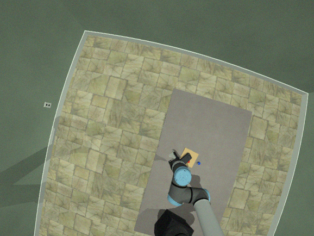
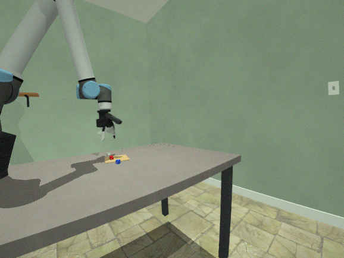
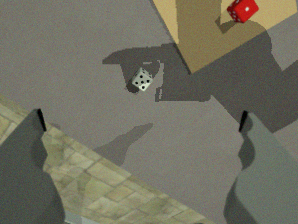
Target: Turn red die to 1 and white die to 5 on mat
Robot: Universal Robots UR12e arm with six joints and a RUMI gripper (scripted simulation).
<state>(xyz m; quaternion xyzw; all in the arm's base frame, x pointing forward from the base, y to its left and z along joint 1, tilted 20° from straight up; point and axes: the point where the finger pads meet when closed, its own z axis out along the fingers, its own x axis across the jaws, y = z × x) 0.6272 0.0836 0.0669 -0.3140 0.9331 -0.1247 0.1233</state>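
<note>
Mat (image 3: 225, 40) cropped in wrist view, blue die's (image 1: 199, 163) (image 2: 118, 161) pips (tiny) unreadable from above

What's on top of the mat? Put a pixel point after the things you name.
The red die (image 1: 188, 161) (image 2: 111, 157) (image 3: 243, 10) is on the mat (image 1: 194, 156) (image 2: 124, 157) (image 3: 200, 55). From above, the gripper (image 2: 108, 139) (image 3: 144, 111) covers part of the mat, so that patch can't be seen there.
</note>
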